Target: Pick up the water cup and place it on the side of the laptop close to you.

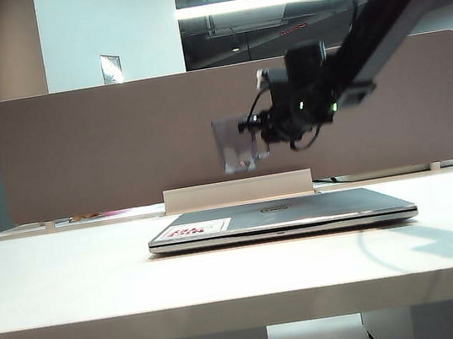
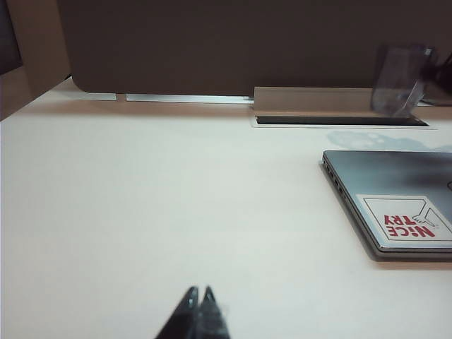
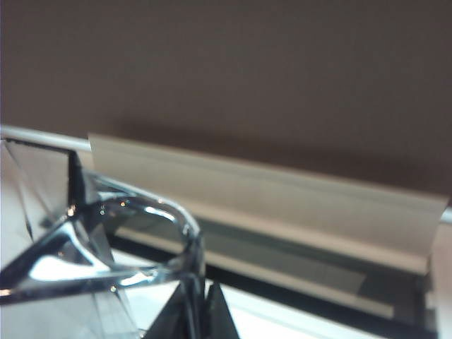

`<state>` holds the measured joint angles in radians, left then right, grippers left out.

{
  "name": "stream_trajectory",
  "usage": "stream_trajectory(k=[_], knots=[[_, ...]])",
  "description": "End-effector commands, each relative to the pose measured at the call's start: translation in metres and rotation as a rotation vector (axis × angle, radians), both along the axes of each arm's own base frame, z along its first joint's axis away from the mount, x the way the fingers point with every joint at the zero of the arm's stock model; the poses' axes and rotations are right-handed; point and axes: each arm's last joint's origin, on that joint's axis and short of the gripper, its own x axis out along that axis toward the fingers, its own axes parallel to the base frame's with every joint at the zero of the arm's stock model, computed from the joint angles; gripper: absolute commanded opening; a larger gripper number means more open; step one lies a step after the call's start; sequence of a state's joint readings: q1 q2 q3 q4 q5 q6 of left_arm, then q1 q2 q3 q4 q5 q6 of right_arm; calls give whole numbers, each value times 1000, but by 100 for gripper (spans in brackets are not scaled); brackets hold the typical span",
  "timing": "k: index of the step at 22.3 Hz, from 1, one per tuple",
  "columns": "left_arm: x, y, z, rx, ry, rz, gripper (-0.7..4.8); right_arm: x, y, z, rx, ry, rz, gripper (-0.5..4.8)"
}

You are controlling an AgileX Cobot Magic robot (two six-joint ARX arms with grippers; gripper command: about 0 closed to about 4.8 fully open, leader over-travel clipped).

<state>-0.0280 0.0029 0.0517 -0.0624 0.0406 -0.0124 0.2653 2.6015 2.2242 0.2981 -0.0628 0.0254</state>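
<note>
Two grippers, one at work: the left gripper [image 2: 200,300] rests pinched together with nothing in it, low over bare table [image 1: 64,279] well left of the laptop [image 1: 280,217]. Further right, the water cup [image 1: 236,144] hangs in the air above the laptop's far edge — clenched in the right gripper [image 3: 200,311] by its handle. Pickup looks done; carrying it to the near side and setting it down remains
</note>
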Motion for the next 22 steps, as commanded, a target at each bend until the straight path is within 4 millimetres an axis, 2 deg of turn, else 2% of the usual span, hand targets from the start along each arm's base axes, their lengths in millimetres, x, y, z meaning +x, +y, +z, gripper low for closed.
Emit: stream_trajectory(k=[1,8,11,14,17,19,22], knots=[[0,0,2,4,-20,2,-4,-5,-11,24,-14,52,-13,-1],[0,0,2,4,-20,2,-4,-20,-30,75,-21,93,7,-1],[0,0,2,4,-20,2,-4,-34,-38,109,-25,81,-2,-1],[0,0,2,4,-20,2,-4,-45,-50,133,-26,92,-17,-1],[0,0,2,4,-20,2,-4,-65,-71,161,-22,88,-40,-1],[0,0,2,4,-19,2,-4,-81,-86,171,-17,94,-41,-1],[0,0,2,4,-19,2,-4,-105,-107,176,-14,115,-68,-1]])
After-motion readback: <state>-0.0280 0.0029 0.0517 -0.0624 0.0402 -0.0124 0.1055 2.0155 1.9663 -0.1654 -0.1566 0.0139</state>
